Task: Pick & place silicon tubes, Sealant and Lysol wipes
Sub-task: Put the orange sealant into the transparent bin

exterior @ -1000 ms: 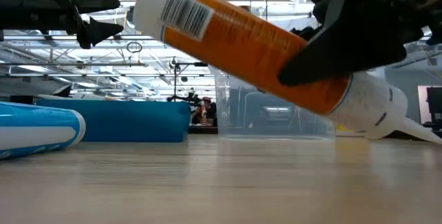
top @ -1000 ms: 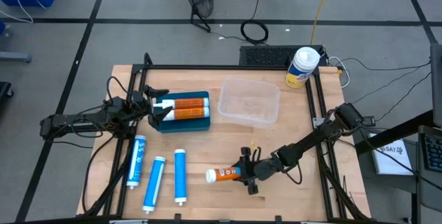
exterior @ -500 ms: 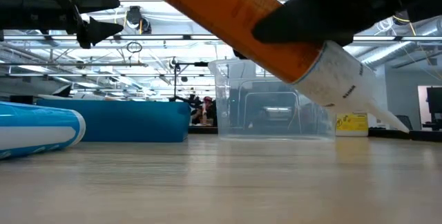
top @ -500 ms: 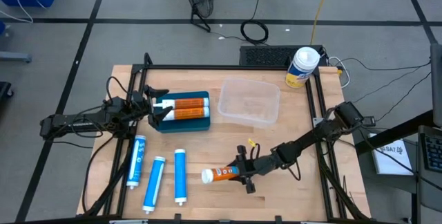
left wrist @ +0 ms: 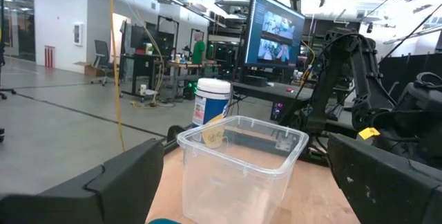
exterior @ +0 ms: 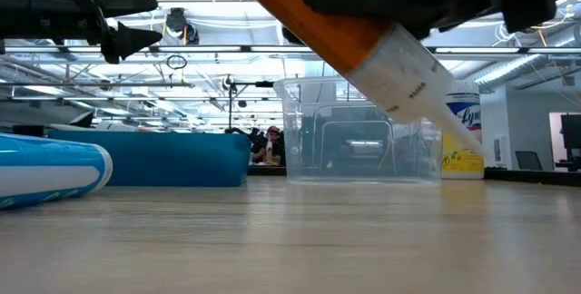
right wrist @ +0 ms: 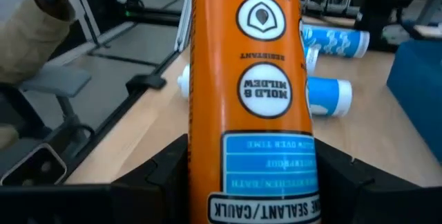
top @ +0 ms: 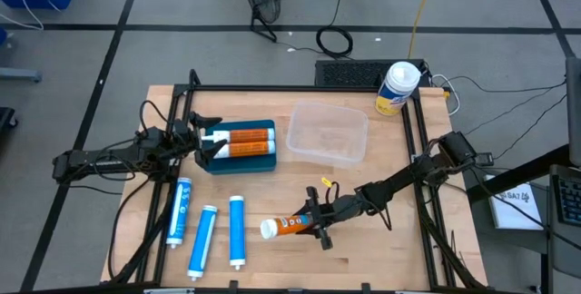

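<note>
Bare wood lies all around my right gripper [top: 315, 224], near the table's [top: 381, 258] front edge, with open room toward the clear bin [top: 328, 133] at 12 o'clock. My fingers are clamped on the orange sealant tube [top: 289, 226], lifted off the wood, its base toward 9 o'clock. Blue tubes [top: 236, 230] lie beyond at 9. Lysol wipes [top: 398, 88] stand at 1 o'clock, at the far edge. My left gripper [top: 201, 142] waits wide apart by the blue tray [top: 238, 162].

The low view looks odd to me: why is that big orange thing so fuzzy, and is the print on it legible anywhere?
In the low view the orange sealant tube sits close to the lens, so it blurs; the right wrist view shows its label sharply, upside down.
</note>
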`<act>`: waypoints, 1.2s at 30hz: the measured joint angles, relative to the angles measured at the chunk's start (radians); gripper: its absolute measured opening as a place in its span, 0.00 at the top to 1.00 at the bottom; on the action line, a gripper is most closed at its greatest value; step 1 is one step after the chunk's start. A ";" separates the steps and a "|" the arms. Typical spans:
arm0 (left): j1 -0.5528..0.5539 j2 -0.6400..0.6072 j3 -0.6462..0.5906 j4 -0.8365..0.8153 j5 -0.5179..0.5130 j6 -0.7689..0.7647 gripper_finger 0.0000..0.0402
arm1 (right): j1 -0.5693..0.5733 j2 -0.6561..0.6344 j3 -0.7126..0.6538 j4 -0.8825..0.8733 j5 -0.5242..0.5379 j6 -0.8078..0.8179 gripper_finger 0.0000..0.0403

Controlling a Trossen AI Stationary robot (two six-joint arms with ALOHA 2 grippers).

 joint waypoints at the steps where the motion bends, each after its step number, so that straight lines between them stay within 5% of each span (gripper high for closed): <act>1: 0.000 0.000 0.000 -0.002 0.001 -0.008 0.01 | -0.004 0.000 0.000 0.014 0.000 -0.007 0.50; 12: 0.000 0.063 0.000 0.006 0.151 -0.077 0.01 | -0.073 0.000 0.001 0.150 0.004 -0.072 0.50; 20: -0.030 0.257 0.000 0.153 0.177 -0.093 0.01 | -0.123 0.000 0.001 0.231 0.004 -0.101 0.50; 36: -0.200 0.677 0.003 0.634 0.159 0.215 0.01 | -0.141 -0.002 0.002 0.299 0.004 -0.143 0.50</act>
